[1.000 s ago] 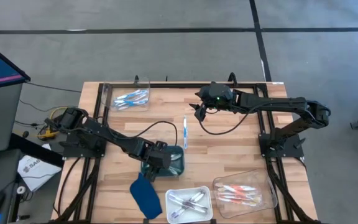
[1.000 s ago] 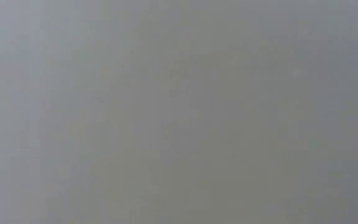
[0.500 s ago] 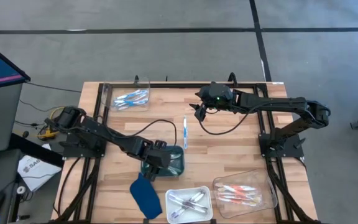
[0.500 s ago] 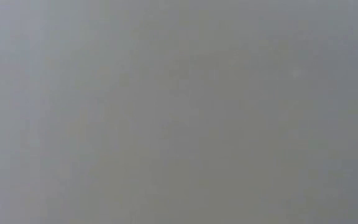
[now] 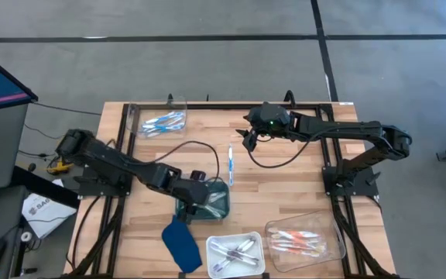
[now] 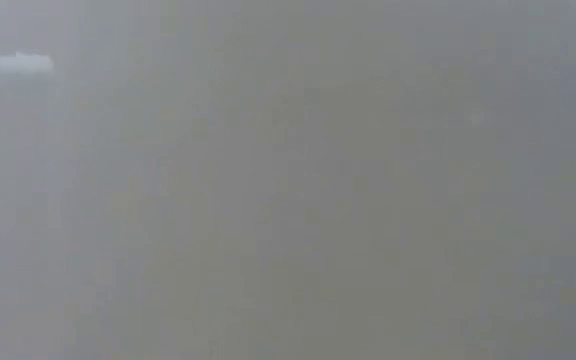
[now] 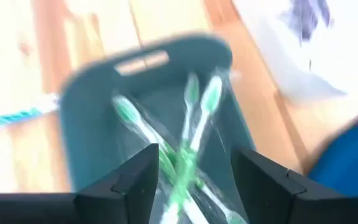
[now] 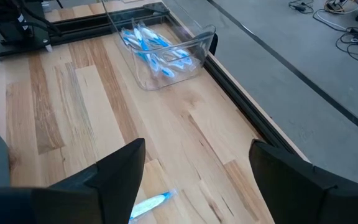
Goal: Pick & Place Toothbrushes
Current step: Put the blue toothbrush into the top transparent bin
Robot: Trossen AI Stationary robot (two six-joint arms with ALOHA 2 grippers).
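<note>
A wooden counter (image 5: 277,198) is seen from above, with four trays on it. A clear tray (image 5: 158,121) with blue toothbrushes (image 5: 163,122) is placed at the far left corner. A dark teal tray (image 5: 217,203) holding green toothbrushes (image 7: 188,140) is set near the middle of the near half. A white tray (image 5: 235,256) with purple-grey toothbrushes (image 5: 235,249) is placed at the near edge, and just beside it, toward the near right corner, a clear tray (image 5: 304,238) with pink-orange toothbrushes (image 5: 294,239) is found. A single blue toothbrush (image 5: 231,163) is left lying alone on the bare wood near the centre. A dark blue flat piece (image 5: 181,243) lies on the counter close to the near edge, next to the white tray.

The left hand (image 5: 198,200) is held over the teal tray; its fingers (image 7: 135,180) are spread, nothing is pinched between them, and the green toothbrushes are seen crossed in the tray below the gap. The right hand (image 5: 248,137) is held above the far middle of the counter, near the lone blue toothbrush; its fingers (image 8: 120,165) are spread wide and nothing is gripped.

Only grey haze is given by the low view.
</note>
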